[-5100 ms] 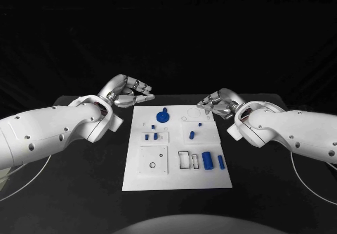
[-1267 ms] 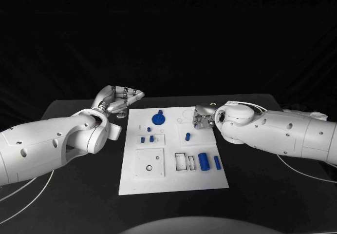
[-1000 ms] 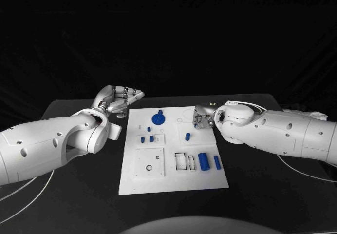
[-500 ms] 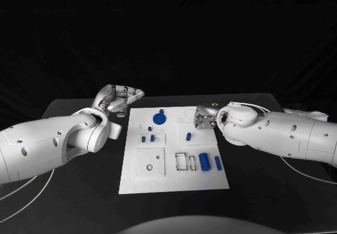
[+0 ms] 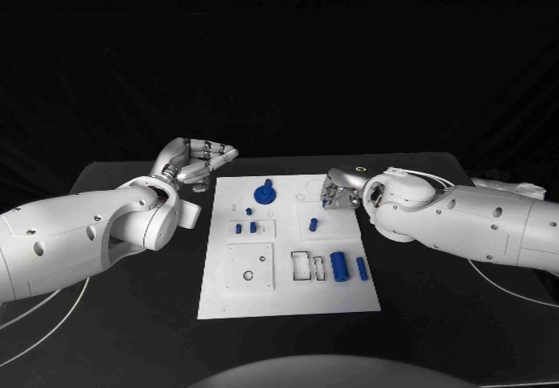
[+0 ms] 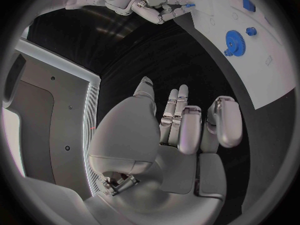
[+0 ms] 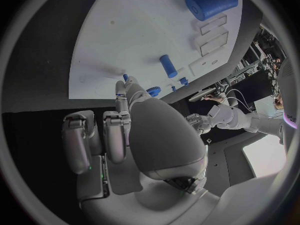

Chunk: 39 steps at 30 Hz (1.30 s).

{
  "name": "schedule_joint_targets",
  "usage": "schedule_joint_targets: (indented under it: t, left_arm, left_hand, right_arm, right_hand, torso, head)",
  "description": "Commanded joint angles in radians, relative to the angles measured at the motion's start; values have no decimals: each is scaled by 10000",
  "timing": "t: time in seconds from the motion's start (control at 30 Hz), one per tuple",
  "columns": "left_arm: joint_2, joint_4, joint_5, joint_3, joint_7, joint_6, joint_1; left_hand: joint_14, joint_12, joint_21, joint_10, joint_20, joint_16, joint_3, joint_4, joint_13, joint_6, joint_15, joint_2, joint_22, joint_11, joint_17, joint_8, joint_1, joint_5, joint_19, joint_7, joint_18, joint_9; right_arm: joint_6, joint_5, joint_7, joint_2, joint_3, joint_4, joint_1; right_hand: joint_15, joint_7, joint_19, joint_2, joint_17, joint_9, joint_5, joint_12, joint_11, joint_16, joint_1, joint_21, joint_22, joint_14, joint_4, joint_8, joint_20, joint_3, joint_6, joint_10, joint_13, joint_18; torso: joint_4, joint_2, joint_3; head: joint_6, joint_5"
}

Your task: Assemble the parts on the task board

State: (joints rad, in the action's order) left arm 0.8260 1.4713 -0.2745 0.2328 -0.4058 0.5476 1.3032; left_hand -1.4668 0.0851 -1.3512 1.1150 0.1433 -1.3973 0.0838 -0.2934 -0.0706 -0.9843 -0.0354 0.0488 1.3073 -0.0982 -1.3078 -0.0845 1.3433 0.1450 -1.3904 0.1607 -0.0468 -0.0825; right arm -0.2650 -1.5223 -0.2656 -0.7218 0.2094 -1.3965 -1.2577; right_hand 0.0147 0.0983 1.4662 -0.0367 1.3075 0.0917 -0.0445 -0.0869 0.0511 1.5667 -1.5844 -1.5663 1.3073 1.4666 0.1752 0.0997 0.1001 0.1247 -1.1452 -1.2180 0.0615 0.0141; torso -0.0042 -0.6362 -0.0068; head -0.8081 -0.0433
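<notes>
The white task board [image 5: 292, 287] lies mid-table. On it are a blue gear [image 5: 266, 194], three small pegs [image 5: 245, 228], a stubby peg [image 5: 313, 225], a thick cylinder [image 5: 339, 265] and a thin one [image 5: 361, 268]. My right hand [image 5: 338, 191] hovers over the board's far right part and pinches a tiny blue peg [image 7: 125, 77] at its fingertips; the left wrist view shows that peg [image 6: 189, 5] too. My left hand [image 5: 195, 162] hangs off the board's far left corner, fingers curled with nothing in them. The gear [image 6: 234, 42] lies to the right of that hand [image 6: 181, 130].
Rectangular slots [image 5: 310, 267] and a square plate with a round hole [image 5: 250, 275] mark the board's near half. Black table [image 5: 128, 323] surrounds the board. Both white forearms flank the board's far half.
Since the earliest frame my right hand has swung in over the board's far right, and the small peg that lay there is now at its fingertips. The left hand's fingers are curled as before.
</notes>
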Motion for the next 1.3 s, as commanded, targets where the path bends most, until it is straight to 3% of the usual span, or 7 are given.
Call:
schedule_joint_targets:
  t: [0.03, 0.63, 0.9, 1.2, 1.3]
  left_arm:
    - [-13, 1, 37, -7, -23, -69, 6]
    - [-95, -142, 37, -7, 10, -95, 6]
    - [-277, -341, 37, -5, 9, -141, 5]
    - [-605, -690, 36, 1, 5, -242, -1]
    - [-692, -805, 33, 2, 0, -264, -5]
  left_hand:
    - [74, -26, 35, 54, 0, 64, 18, 19, -9, 24, 25, -100, 1749, -27, -105, 36, -1, 32, 74, -32, -95, 1]
    - [86, -28, 57, 53, -1, 82, 24, 18, -9, 23, 26, -109, 1741, -27, -83, 35, 3, 31, 89, -32, -100, 0]
    - [94, -29, 78, 52, -1, 95, 28, 18, -9, 24, 26, -114, 1734, -27, -66, 35, 6, 30, 105, -32, -105, 0]
    - [106, -38, 108, 40, -2, 113, 34, 20, -6, 35, 24, -132, 1724, -31, -48, 41, 22, 30, 124, -29, -111, 2]
    - [106, -38, 108, 40, -2, 113, 34, 20, -6, 35, 24, -132, 1724, -31, -48, 41, 22, 30, 124, -29, -111, 2]
  right_arm:
    - [-500, 23, 224, -37, -8, -97, -27]
    - [-672, -102, 219, -394, -24, -946, -525]
    - [-642, 45, 409, -335, -31, -1594, -741]
    - [-279, 180, 608, 30, -34, -2077, -759]
    - [-185, 187, 653, 150, -34, -2151, -737]
  right_hand:
    - [26, -24, 1046, -80, 2633, 48, -67, 80, -21, 41, 18, -45, 2635, 1042, 5, 58, -74, 59, -64, -67, -11, -141]
    - [-41, -2, 1046, -51, 2633, 54, -66, 146, 10, 41, 17, -45, 2635, 1042, -6, 46, -34, 86, -70, -75, -14, -141]
    - [-75, 15, 1046, -46, 2633, 57, -68, 169, 30, 41, 14, -45, 2635, 1042, -12, 39, -11, 105, -73, -90, -13, -141]
    - [-120, 49, 1046, -31, 2633, 58, -70, 211, 66, 41, -8, -45, 2635, 1042, -35, 21, 26, 140, -64, -91, -15, -141]
    - [-129, 57, 1046, -31, 2633, 58, -69, 218, 74, 41, -13, -45, 2635, 1042, -40, 16, 34, 150, -60, -91, -15, -141]
  torso:
    - [-7, 9, -2]
    - [21, 24, 1]
    - [28, 31, -6]
    - [63, 52, -27]
    - [71, 85, -45]
  head:
    - [-30, -4]
    - [-72, 77]
    - [-139, 378]
    - [-195, 608]
    - [-265, 687]
